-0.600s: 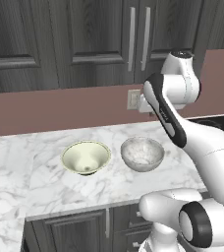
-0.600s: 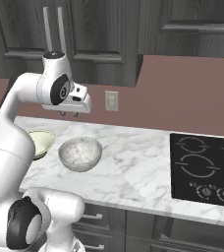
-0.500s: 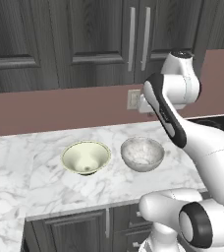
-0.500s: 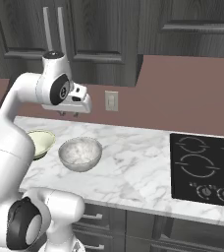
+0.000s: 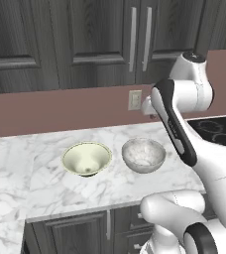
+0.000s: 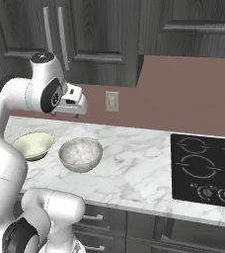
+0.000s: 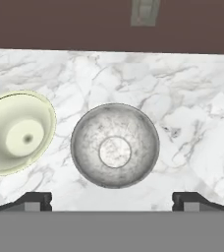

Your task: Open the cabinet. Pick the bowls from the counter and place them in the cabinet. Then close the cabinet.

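A white robot arm hovers its wide-open, empty gripper (image 7: 112, 199) above the marbled grey bowl (image 7: 115, 145) beside the cream bowl (image 7: 16, 133) on the marble bench (image 5: 45, 181); only the arm has moved lately; cabinet (image 5: 140, 39) doors remain closed, unopened.

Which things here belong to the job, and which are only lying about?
Job:
- cabinet, doors shut
- cream bowl
- marbled bowl
- counter
- tool, open above the marbled bowl

Lying about:
- cooktop
- wall outlet
- low cabinets
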Controlling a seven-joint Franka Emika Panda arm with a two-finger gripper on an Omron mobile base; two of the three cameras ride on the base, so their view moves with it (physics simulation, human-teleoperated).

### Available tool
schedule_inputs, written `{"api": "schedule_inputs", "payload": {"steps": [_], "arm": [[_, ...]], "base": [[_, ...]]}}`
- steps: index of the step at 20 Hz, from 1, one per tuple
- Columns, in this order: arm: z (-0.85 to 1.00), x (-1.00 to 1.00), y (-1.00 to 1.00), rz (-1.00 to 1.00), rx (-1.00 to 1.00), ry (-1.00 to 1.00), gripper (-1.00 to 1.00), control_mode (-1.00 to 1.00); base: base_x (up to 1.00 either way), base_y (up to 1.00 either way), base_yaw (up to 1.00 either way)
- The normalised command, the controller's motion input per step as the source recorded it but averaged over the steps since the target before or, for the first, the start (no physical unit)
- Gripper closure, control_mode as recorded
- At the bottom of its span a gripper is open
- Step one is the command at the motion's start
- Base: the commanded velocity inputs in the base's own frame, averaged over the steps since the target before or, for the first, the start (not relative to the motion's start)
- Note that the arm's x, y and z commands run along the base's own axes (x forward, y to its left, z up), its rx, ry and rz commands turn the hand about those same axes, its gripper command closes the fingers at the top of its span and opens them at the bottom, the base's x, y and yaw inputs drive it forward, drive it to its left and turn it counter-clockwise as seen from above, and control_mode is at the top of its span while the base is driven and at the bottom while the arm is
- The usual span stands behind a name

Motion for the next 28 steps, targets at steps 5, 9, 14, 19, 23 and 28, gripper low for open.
{"api": "schedule_inputs", "payload": {"steps": [5, 9, 14, 19, 23, 28], "arm": [[0.58, -0.02, 0.01, 0.0, 0.0, -0.12, -1.0, -1.0], [0.59, 0.0, 0.15, 0.0, -0.02, -0.09, -1.0, -1.0], [0.52, 0.06, 0.09, 0.02, -0.06, -0.02, -1.0, -1.0], [0.46, 0.1, 0.03, 0.04, -0.02, -0.04, -1.0, -1.0], [0.25, 0.27, 0.09, 0.04, 0.0, -0.12, -1.0, -1.0], [0.1, 0.31, 0.1, 0.0, 0.0, -0.09, -1.0, -1.0]], "base": [[0.0, 0.0, 0.0], [0.0, 0.0, 0.0], [0.0, 0.0, 0.0], [0.0, 0.0, 0.0], [0.0, 0.0, 0.0], [0.0, 0.0, 0.0]]}}
